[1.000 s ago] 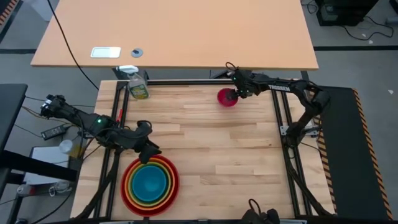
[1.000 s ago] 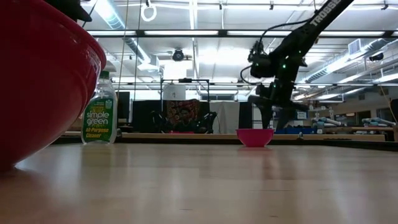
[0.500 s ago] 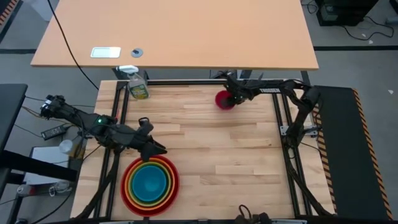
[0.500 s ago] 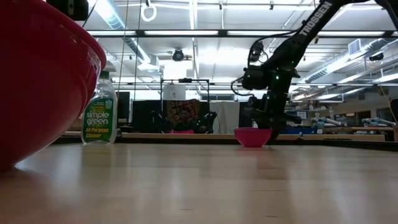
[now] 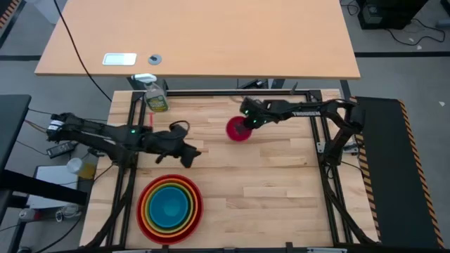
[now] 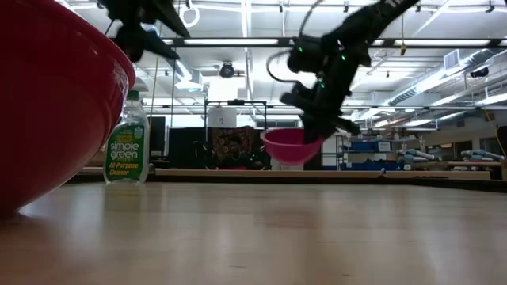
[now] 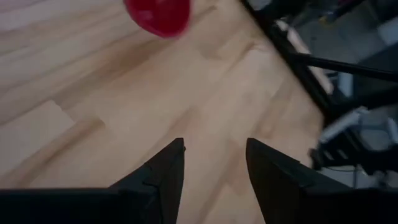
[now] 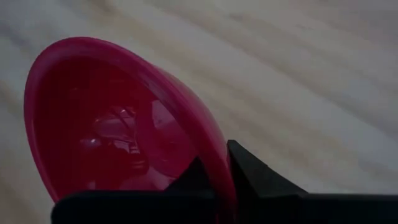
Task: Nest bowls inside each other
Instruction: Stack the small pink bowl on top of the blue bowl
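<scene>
The small magenta-pink bowl hangs tilted above the table's far middle, with my right gripper shut on it; the low view shows the bowl clear of the wood. The red, orange, yellow-green and blue bowls sit nested near the front left, resting on the red bowl's base. My left gripper hovers open just beyond that stack with nothing between its fingers. The left wrist view shows the pink bowl farther off. My right gripper pinches the pink bowl's rim on the side toward the table's right, one finger inside the bowl and the other finger outside. The fingers slant down from the table's right and far side. The bowl is lifted clear and tilted.
A yellow-green spray bottle stands at the table's far left corner. Black frame rails run along the table's sides. Bare wood lies between the stack and the right side.
My right gripper has shut on the pink bowl's rim, lifted the bowl off the table and carried it toward the table's left and near side, tipping it. My left gripper has swung toward the table's right, away from the stack's far edge, still open.
</scene>
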Robot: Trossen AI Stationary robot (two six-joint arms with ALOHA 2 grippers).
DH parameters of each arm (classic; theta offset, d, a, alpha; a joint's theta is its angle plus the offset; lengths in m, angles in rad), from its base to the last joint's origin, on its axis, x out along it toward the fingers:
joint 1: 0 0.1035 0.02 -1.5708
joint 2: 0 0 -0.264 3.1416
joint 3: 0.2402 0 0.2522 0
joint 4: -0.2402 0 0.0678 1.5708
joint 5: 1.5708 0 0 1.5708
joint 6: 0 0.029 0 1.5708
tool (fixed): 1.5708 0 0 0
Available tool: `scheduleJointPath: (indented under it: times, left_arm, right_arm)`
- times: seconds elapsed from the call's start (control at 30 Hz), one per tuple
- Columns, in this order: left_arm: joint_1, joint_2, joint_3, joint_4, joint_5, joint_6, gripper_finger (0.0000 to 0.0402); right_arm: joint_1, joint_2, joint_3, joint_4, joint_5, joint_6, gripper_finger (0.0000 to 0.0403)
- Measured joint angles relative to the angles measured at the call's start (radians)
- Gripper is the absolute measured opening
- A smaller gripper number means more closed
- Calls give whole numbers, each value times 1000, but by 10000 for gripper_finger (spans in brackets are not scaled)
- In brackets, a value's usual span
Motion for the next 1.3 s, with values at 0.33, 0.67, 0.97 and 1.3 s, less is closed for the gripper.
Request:
scheduleJointPath:
  times: [0.33,0.67,0.97,1.3]
  left_arm:
    - [75,161,0,194,35,-4,265]
    - [84,249,1,274,21,-8,291]
    - [84,345,1,295,20,-80,268]
    - [84,363,-1,382,41,-92,138]
  right_arm:
    - [250,1,185,-66,145,145,33]
    - [365,2,194,-70,184,287,33]
    - [420,2,194,-73,205,356,34]
    - [433,2,194,-65,174,371,37]
